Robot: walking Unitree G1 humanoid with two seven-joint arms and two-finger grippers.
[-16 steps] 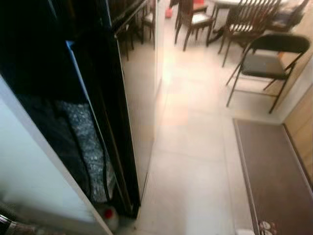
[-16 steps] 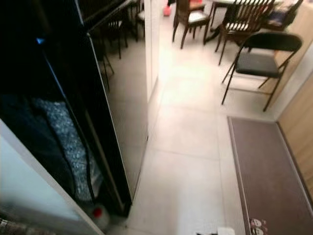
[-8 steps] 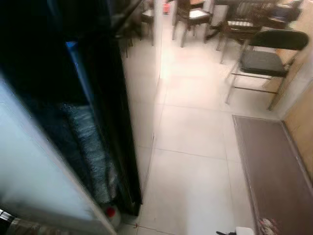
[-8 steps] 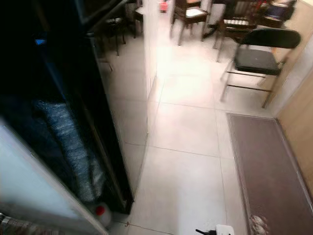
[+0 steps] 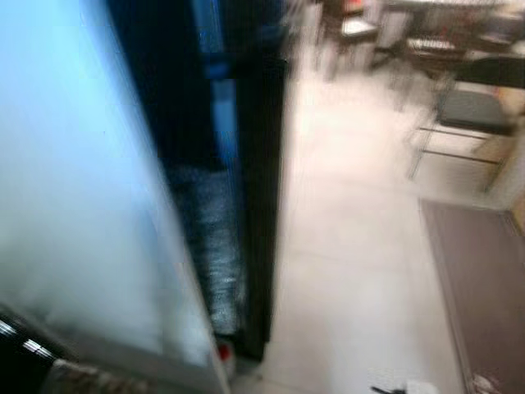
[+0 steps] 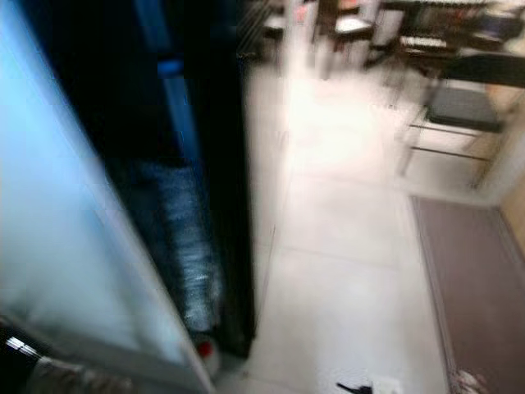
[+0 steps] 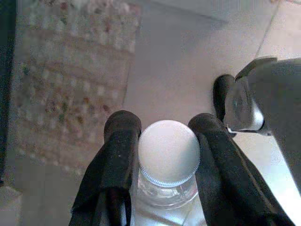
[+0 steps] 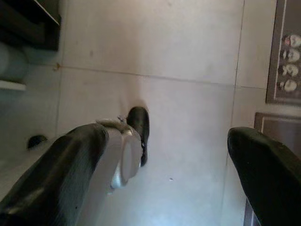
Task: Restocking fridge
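Note:
My left gripper (image 7: pixel 164 128) is shut on a clear bottle with a white screw cap (image 7: pixel 168 151); one black finger presses each side of its neck. It hangs low over pale floor tiles. My right gripper (image 8: pixel 167 141) is open, its fingers wide apart with nothing between them, also hanging above the floor. In the blurred eye views the fridge's pale door (image 5: pixel 82 205) stands open at the left. Behind it is the dark interior (image 5: pixel 193 123) and the black cabinet side (image 5: pixel 261 205). A small red-capped thing (image 5: pixel 223 353) sits at the fridge's foot.
A black folding chair (image 5: pixel 472 107) and dark dining chairs (image 5: pixel 361 29) stand at the back right. A brown mat (image 5: pixel 484 279) lies along the right. A patterned rug (image 7: pixel 66 80) lies below my left gripper, and my grey foot (image 8: pixel 126 150) is on the tiles.
The whole picture has shifted and blurred: the camera has moved. The pale fridge door now takes up far more of the left side.

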